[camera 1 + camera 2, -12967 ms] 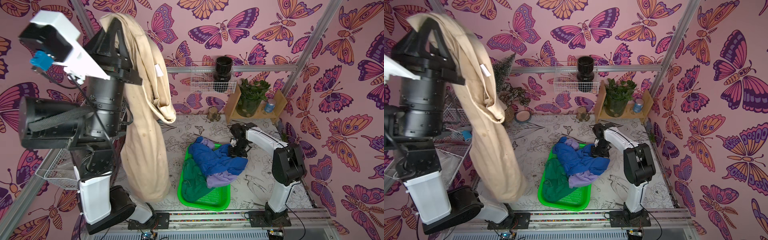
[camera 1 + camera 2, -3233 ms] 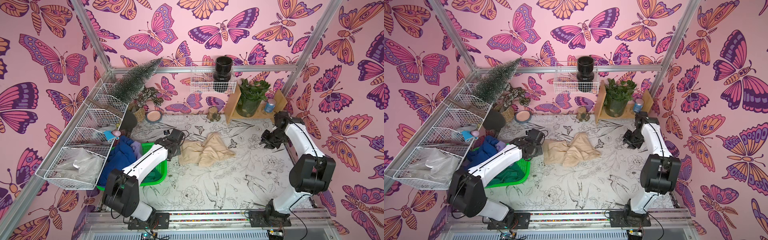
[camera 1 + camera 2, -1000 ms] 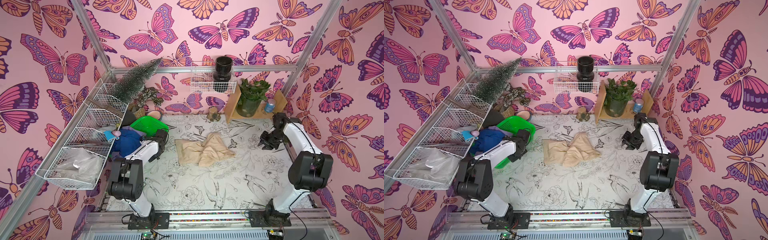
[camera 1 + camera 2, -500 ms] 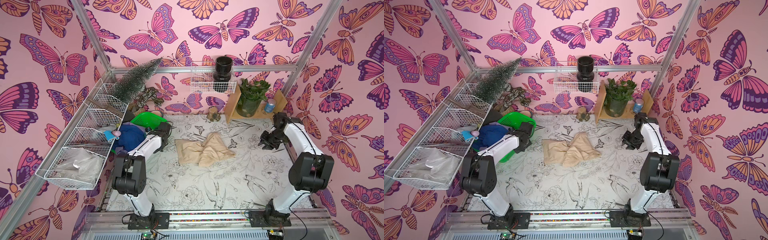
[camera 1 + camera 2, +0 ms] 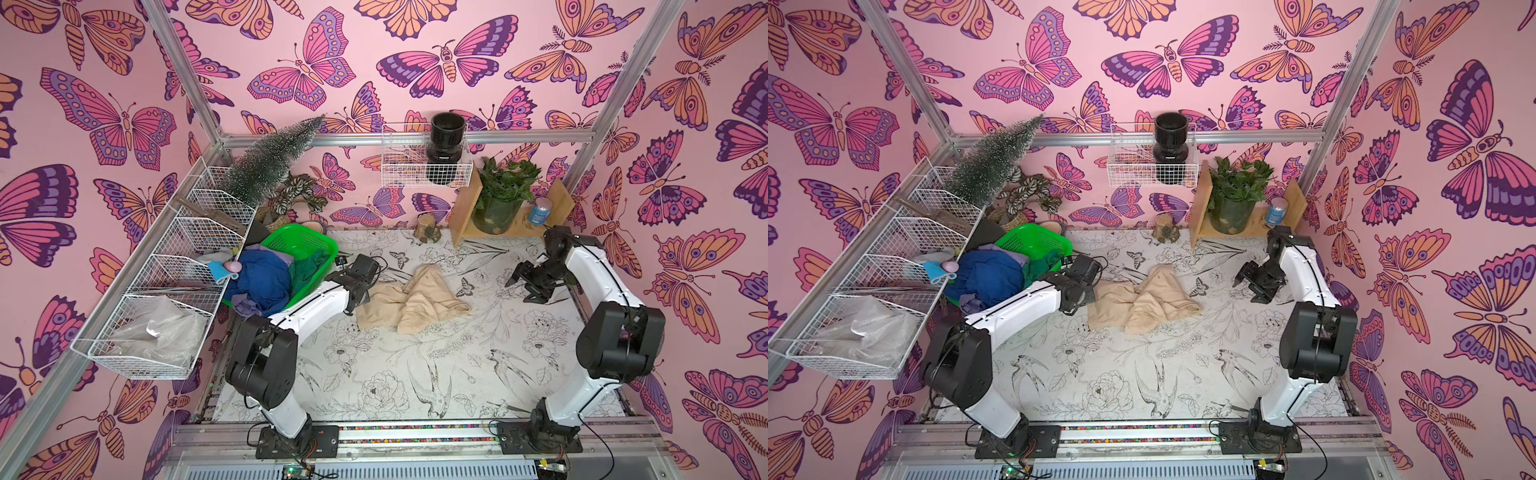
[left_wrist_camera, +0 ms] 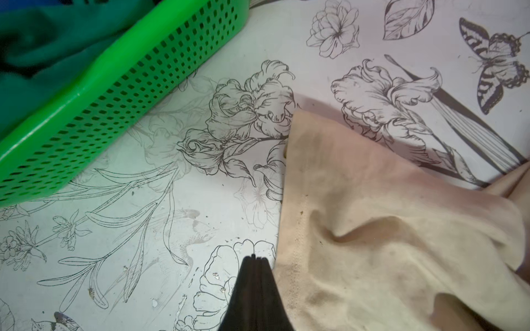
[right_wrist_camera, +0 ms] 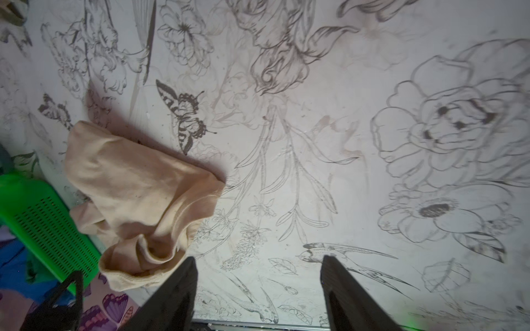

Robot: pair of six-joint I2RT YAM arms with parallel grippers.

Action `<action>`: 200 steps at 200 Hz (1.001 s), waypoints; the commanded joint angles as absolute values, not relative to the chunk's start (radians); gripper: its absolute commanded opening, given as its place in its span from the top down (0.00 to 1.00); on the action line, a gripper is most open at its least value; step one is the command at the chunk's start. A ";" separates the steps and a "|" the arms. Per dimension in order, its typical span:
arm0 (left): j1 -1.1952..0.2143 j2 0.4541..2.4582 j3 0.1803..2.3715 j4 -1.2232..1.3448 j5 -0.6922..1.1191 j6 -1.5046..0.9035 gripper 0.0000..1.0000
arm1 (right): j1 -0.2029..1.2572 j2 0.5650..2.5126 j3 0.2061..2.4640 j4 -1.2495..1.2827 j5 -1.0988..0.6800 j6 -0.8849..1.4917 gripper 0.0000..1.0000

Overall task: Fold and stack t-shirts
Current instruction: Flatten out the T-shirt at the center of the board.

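Note:
A beige t-shirt [image 5: 411, 305] [image 5: 1142, 301] lies crumpled on the flower-printed table, in view from both wrists [image 6: 387, 229] [image 7: 137, 195]. My left gripper [image 5: 358, 297] [image 6: 253, 258] is shut with nothing in it, its tips over bare table just beside the shirt's stitched hem. My right gripper [image 5: 520, 289] [image 7: 258, 258] hangs open over bare table, well to the right of the shirt. A blue t-shirt [image 5: 262, 278], a dark green one [image 5: 309, 270] and a lavender one [image 5: 245, 305] are heaped in the green basket [image 5: 307, 245].
The green basket [image 6: 86, 100] leans tilted at the back left, against white wire shelves [image 5: 166, 291]. A wooden shelf with a potted plant [image 5: 503, 199] and a small stump [image 5: 426, 228] stand along the back wall.
My left arm has swung away from the basket rim, rightward to the beige shirt's edge. The right gripper's jaws have spread wider. The shirt has moved from my raised left gripper to the table.

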State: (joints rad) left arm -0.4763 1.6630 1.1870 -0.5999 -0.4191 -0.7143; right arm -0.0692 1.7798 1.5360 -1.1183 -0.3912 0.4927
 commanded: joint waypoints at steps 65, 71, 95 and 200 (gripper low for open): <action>-0.495 1.743 1.173 -0.532 -0.356 -0.706 1.00 | 0.411 2.066 1.896 -1.308 -0.352 0.455 0.44; -0.497 1.737 1.168 -0.528 -0.357 -0.706 1.00 | 0.422 2.074 1.904 -1.316 -0.333 0.454 0.44; -0.497 1.711 1.139 -0.515 -0.357 -0.707 1.00 | 0.433 2.089 1.891 -1.330 -0.303 0.457 0.44; -0.508 1.707 1.092 -0.511 -0.334 -0.730 1.00 | 0.514 2.122 1.880 -1.339 -0.307 0.441 0.46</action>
